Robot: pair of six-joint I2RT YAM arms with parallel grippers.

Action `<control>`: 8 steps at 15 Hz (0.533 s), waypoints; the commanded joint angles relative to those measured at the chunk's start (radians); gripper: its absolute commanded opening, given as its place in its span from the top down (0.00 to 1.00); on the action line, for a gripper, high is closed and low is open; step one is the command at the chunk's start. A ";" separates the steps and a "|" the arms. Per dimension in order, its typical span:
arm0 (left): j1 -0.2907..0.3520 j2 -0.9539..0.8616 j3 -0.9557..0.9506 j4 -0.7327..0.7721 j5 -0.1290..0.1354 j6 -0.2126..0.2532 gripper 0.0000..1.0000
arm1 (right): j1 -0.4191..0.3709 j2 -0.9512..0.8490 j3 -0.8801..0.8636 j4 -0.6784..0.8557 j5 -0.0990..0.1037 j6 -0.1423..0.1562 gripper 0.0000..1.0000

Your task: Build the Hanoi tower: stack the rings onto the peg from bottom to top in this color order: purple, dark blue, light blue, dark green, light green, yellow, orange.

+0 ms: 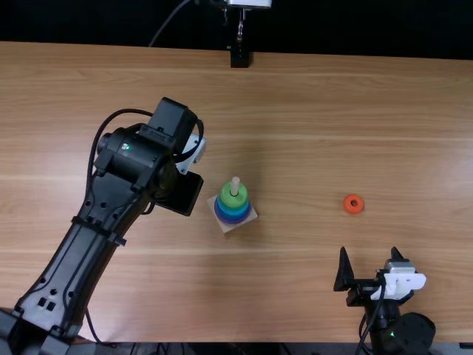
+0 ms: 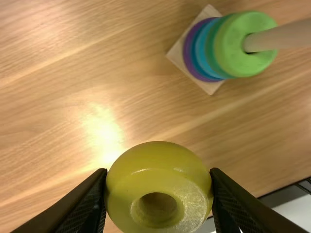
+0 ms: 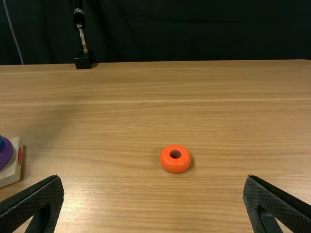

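Holding yellow ring (image 2: 158,167) by its sides in left jaws, likely leaving its middle free for mid-frame peg (image 1: 235,183), with right jaws apart and orange ring (image 1: 354,209) right of centre, due last

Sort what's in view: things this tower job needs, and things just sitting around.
Part of the job:
- yellow ring, in the left hand
- orange ring, on the table
- stacked rings, purple up to light green
- peg
- square base

Just there:
- black stand at the table's far edge
- thin cable behind the table
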State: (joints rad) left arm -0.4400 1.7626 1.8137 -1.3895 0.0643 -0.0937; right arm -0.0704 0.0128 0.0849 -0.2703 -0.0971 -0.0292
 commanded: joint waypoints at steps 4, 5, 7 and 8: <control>-0.069 0.140 0.200 -0.072 0.011 -0.039 0.79 | -0.011 -0.013 -0.070 -0.058 -0.010 -0.009 0.00; -0.078 0.164 0.239 -0.085 0.011 -0.039 0.79 | -0.011 -0.013 -0.070 -0.058 -0.010 -0.009 0.00; -0.089 0.209 0.309 -0.102 0.011 -0.039 0.79 | -0.011 -0.013 -0.070 -0.057 -0.010 -0.009 0.00; -0.094 0.225 0.331 -0.102 0.011 -0.039 0.79 | -0.011 -0.013 -0.070 -0.058 -0.010 -0.009 0.00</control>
State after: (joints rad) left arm -0.5243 1.9659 2.1082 -1.4872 0.0643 -0.1204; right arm -0.0704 0.0128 0.0849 -0.2703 -0.0971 -0.0292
